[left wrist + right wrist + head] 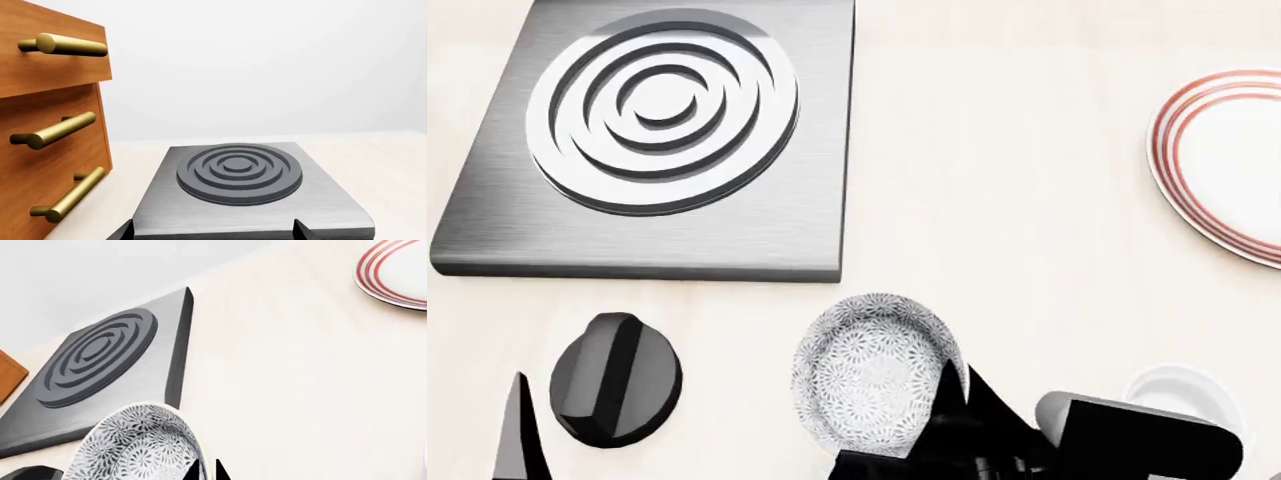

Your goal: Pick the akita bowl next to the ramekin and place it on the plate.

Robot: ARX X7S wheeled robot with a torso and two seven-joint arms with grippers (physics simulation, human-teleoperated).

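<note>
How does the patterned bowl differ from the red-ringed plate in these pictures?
The akita bowl is deep and covered in grey floral speckle; the plate is flat, white, with red rim rings. The bowl sits tilted at the right gripper; the plate lies flat, apart. Both are round.

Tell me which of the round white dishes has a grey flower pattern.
The akita bowl, at the right gripper. The plate bears only red rings; the ramekin is plain white.

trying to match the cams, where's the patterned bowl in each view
Head view: bowl low centre, tilted, right gripper at its rim.
Right wrist view: bowl at the lower edge, close up.
Left wrist view: not in it.
Shared landmark: the burner, in all three.
</note>
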